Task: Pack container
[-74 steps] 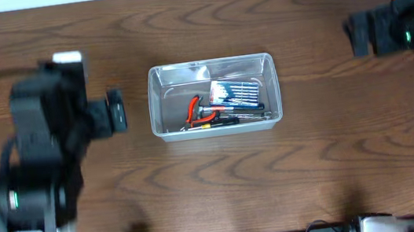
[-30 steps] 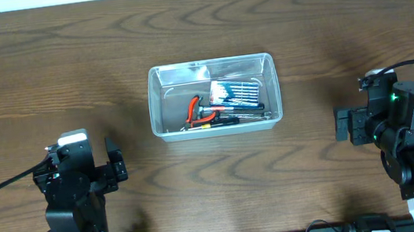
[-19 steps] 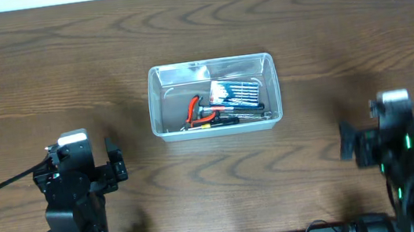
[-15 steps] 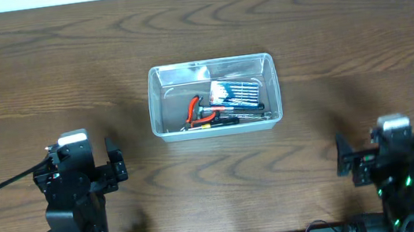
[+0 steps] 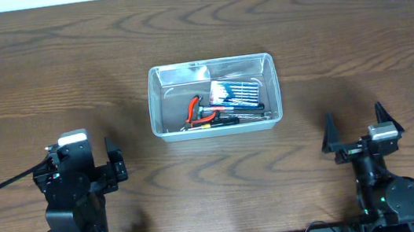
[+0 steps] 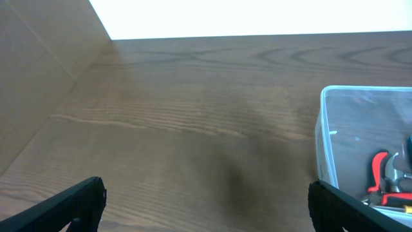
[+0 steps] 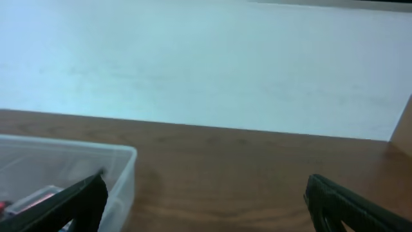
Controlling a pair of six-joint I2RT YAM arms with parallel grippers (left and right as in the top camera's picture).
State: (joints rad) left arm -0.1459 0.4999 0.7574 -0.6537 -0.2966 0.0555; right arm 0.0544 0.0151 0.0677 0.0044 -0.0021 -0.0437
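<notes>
Fingers spread wide, empty, on left gripper and right gripper by front edge of table; could have shoved container askew if swung inward carelessly.

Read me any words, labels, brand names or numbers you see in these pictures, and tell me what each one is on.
None can be read.
The blue and white pack inside the container may carry print, but it is too small and blurred to read.
Nothing else shows any lettering.

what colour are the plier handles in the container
Red. The pliers in the container show best in the overhead view.
</notes>
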